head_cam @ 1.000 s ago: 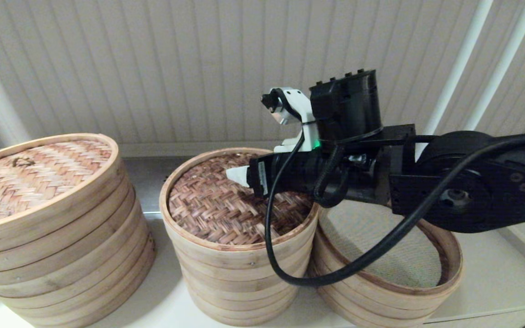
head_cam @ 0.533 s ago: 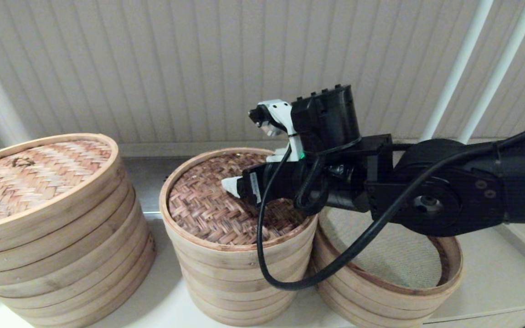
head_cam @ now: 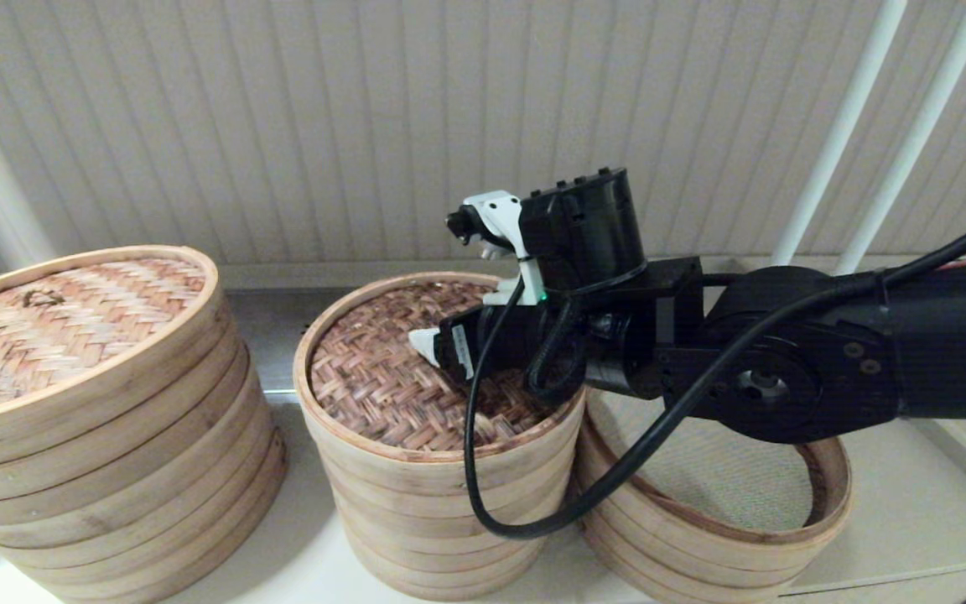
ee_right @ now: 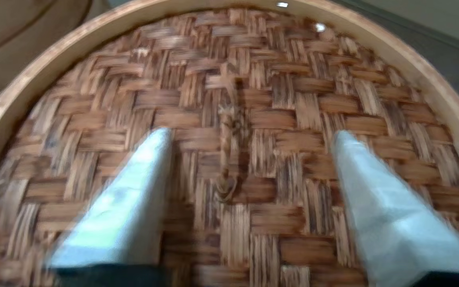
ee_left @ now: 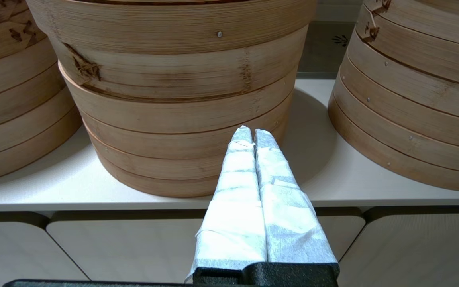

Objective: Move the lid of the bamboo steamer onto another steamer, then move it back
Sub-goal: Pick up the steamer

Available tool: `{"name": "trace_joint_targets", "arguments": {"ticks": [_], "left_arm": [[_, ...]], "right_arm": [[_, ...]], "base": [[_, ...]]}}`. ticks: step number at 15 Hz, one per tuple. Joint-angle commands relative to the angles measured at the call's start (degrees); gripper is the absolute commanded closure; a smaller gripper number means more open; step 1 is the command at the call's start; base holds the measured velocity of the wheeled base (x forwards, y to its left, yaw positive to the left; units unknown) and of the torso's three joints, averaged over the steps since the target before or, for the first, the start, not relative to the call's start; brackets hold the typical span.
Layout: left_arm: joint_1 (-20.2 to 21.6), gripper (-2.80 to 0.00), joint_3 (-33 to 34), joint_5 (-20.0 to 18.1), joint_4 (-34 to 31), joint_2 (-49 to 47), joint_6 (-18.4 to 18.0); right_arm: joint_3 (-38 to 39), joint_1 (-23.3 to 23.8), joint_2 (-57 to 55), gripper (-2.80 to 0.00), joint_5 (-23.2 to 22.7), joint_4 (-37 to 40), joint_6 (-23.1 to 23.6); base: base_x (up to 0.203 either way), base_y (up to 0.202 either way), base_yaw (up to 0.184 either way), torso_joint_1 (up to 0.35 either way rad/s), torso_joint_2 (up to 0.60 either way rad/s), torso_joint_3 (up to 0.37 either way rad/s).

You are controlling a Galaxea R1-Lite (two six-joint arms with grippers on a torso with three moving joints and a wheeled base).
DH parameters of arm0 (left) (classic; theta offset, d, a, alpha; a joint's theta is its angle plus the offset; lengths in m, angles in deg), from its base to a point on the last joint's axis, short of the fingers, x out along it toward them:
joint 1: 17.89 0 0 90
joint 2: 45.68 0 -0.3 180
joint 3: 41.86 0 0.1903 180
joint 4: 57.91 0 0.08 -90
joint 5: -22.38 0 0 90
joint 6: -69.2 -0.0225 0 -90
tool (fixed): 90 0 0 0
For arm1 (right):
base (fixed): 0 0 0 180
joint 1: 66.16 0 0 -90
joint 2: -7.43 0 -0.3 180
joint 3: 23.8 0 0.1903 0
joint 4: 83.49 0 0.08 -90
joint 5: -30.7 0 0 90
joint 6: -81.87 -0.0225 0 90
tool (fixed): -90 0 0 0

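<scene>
The bamboo steamer lid (head_cam: 382, 386), dark brown herringbone with a pale rim, lies on the middle stack. My right gripper (head_cam: 431, 347) hangs just over its centre, open. In the right wrist view the lid (ee_right: 285, 91) fills the picture. Its small loop handle (ee_right: 226, 159) lies between the two white-wrapped fingers (ee_right: 146, 171), nearer one of them, and neither touches it. The other steamer (head_cam: 831, 491), low with a grey-green mesh liner, stands to the right under the right arm, without a lid. My left gripper (ee_left: 252, 133) is shut on nothing, low before the counter edge.
A bigger stack with a light tan lid (head_cam: 55, 319) stands at the left. The left wrist view faces the side of a steamer stack (ee_left: 181, 99) on the white counter (ee_left: 325, 175), with others on both sides. A slatted wall stands close behind.
My right arm has moved down a little, keeping the open gripper near the lid's centre. The lid and stacks have not moved.
</scene>
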State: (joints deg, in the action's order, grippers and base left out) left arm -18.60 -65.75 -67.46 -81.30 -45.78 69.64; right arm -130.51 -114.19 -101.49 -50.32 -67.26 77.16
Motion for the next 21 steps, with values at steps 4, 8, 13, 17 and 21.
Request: {"name": "trace_joint_targets", "arguments": {"ticks": [4, 8, 13, 17, 21], "left_arm": [[0.00, 0.00, 0.00, 0.02, 0.02, 0.01, 0.02], [0.00, 0.00, 0.00, 0.01, 0.02, 0.01, 0.07], [0.00, 0.00, 0.00, 0.02, 0.02, 0.01, 0.00], [0.00, 0.00, 0.00, -0.03, 0.02, 0.01, 0.00], [0.00, 0.00, 0.00, 0.02, 0.02, 0.01, 0.08]], "right_arm": [[-0.06, -0.21, -0.26, 0.00, 0.07, -0.07, -0.13], [0.03, -0.21, -0.59, 0.00, -0.02, -0.07, -0.04], [0.55, -0.21, -0.50, 0.00, -0.02, -0.07, -0.04], [-0.88, -0.30, 0.42, 0.00, 0.23, 0.08, 0.23], [-2.70, -0.21, 1.08, 0.00, 1.92, 0.29, 0.93]], "base": [[0.000, 0.000, 0.000, 0.000, 0.00, 0.000], [0.000, 0.000, 0.000, 0.000, 0.00, 0.000], [0.000, 0.000, 0.000, 0.000, 0.00, 0.000], [0.000, 0.000, 0.000, 0.000, 0.00, 0.000], [0.000, 0.000, 0.000, 0.000, 0.00, 0.000]]}}
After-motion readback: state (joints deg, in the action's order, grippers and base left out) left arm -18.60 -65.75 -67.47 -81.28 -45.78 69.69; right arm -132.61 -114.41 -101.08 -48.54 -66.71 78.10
